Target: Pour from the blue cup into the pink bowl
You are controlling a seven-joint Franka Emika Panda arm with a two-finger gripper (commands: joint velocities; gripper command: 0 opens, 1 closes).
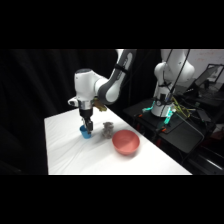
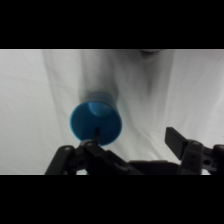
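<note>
The blue cup [image 1: 85, 132] stands upright on the white table [image 1: 75, 155], left of the pink bowl [image 1: 125, 142]. My gripper [image 1: 87, 123] hangs straight down right over the cup. In the wrist view the blue cup [image 2: 95, 121] shows from above, its open mouth toward the camera. The gripper [image 2: 134, 137] is open: one fingertip [image 2: 94, 136] overlaps the cup's near rim, while the other fingertip [image 2: 174, 139] stands well off to the cup's side, with bare table between it and the cup. The bowl is out of the wrist view.
A small grey speckled lumpy object [image 1: 107, 130] sits between the cup and the bowl. The white base of my arm with cables stands on a dark bench beyond the table's right edge. Black curtains close off the back.
</note>
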